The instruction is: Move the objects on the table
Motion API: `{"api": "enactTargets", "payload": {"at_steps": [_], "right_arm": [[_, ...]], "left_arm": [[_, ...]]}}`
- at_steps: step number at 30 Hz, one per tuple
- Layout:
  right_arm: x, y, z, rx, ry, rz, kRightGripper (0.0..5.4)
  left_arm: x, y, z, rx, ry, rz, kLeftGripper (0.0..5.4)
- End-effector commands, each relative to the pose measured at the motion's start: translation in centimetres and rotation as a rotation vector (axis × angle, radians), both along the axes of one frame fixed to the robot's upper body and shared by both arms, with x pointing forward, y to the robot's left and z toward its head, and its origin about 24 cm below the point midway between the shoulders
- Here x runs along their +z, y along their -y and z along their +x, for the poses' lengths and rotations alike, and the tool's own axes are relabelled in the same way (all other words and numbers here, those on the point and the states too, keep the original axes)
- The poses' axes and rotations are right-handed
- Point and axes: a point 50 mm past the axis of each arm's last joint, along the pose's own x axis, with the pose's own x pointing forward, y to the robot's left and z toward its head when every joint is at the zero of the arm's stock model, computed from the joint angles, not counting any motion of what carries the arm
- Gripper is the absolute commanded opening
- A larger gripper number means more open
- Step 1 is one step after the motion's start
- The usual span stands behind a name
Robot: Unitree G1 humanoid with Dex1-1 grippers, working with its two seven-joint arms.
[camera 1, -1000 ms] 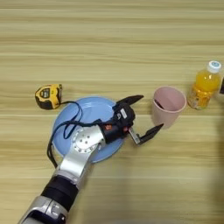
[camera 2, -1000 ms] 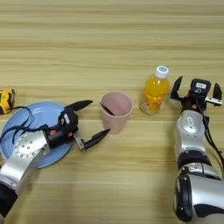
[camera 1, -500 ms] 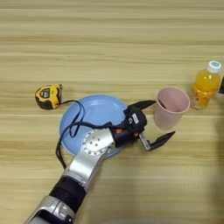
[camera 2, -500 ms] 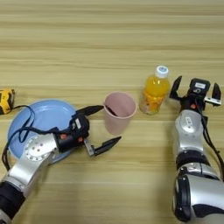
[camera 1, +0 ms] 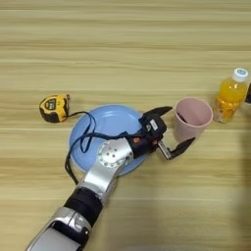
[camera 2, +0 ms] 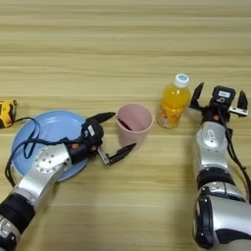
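Left gripper (camera 1: 170, 128) jaws wide apart, just at the cup's (camera 1: 192, 117) 9 o'clock, over the plate (camera 1: 100, 128) edge. Best centre the cup wall between fingers, then close gently. Right gripper (camera 2: 218, 97) spread, parked at 3 o'clock of bottle (camera 2: 172, 101). One each: cup, bottle, plate, tape (camera 1: 54, 107).

surface: light wooden table (camera 1: 122, 54) fills the whole view | grain: horizontal planks with darker seams running left to right | light: even, soft, faint shadows only | walls, floor, windows: out of view
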Motion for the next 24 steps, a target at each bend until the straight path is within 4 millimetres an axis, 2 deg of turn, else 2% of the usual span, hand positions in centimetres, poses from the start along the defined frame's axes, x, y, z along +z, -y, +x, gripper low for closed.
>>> {"api": "enactTargets", "payload": {"at_steps": [1, 14, 24], "right_arm": [[0.2, -0.3, 0.2, 0.007, 0.012, 0.009, 5.39], [0.1, -0.5, 0.2, 0.009, 0.013, 0.013, 5.39], [0.1, -0.6, 0.2, 0.009, 0.014, 0.014, 5.39]], "left_arm": [[0.5, 1.1, 0.2, -0.027, 0.021, -0.004, 5.4], [0.2, 2.7, -0.8, -0.095, 0.018, 0.0, 5.4], [-0.3, 3.1, -0.2, -0.083, -0.001, 0.014, 5.4]]}}
